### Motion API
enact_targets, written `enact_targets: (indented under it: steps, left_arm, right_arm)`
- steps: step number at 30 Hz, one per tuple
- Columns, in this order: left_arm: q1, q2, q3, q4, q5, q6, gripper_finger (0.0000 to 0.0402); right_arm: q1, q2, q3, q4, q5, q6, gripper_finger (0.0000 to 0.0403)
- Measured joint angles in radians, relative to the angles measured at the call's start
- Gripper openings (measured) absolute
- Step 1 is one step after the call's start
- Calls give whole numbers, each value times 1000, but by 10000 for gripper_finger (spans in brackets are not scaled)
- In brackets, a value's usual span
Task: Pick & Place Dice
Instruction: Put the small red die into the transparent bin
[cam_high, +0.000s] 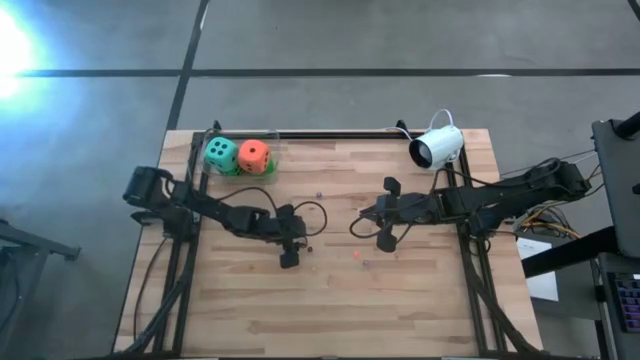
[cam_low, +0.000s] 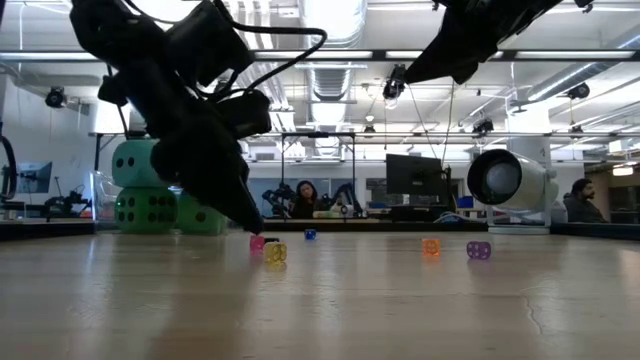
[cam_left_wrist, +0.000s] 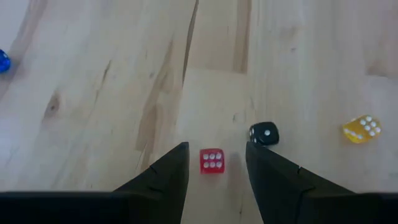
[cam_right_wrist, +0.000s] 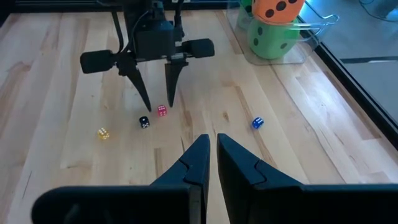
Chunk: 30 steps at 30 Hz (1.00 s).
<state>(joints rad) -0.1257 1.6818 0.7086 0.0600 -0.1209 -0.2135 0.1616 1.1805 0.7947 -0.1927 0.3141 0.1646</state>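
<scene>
Pale wooden planks are forming the table (cam_high: 420, 300) under both arms. At its middle, the left gripper (cam_right_wrist: 157, 94) is pointing down with its fingers spread, straddling a small red die (cam_left_wrist: 212, 160) without touching it. A black die (cam_left_wrist: 264, 134) is lying just beside that, a yellow die (cam_left_wrist: 360, 129) farther out, and a blue die (cam_right_wrist: 257, 122) apart. The right gripper (cam_right_wrist: 209, 158) is hanging above the table nearby, fingers nearly together and gripping nothing. Big soft dice, teal (cam_high: 221, 154), orange-red (cam_high: 254, 155) and green (cam_right_wrist: 272, 36), are sitting stacked in a clear tray (cam_right_wrist: 311, 46) at the far left corner.
</scene>
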Motion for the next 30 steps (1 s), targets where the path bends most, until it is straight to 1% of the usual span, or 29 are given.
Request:
enact_targets:
  steps: [10,14,30]
  left_arm:
    - [0,39,0,-3,-2,-3,163]
    - [0,41,0,-2,-2,-3,157]
    - [0,42,0,-3,1,23,64]
  right_arm:
    - [0,0,0,2,0,0,27]
    - [0,0,0,1,0,0,27]
    - [0,0,0,1,0,0,27]
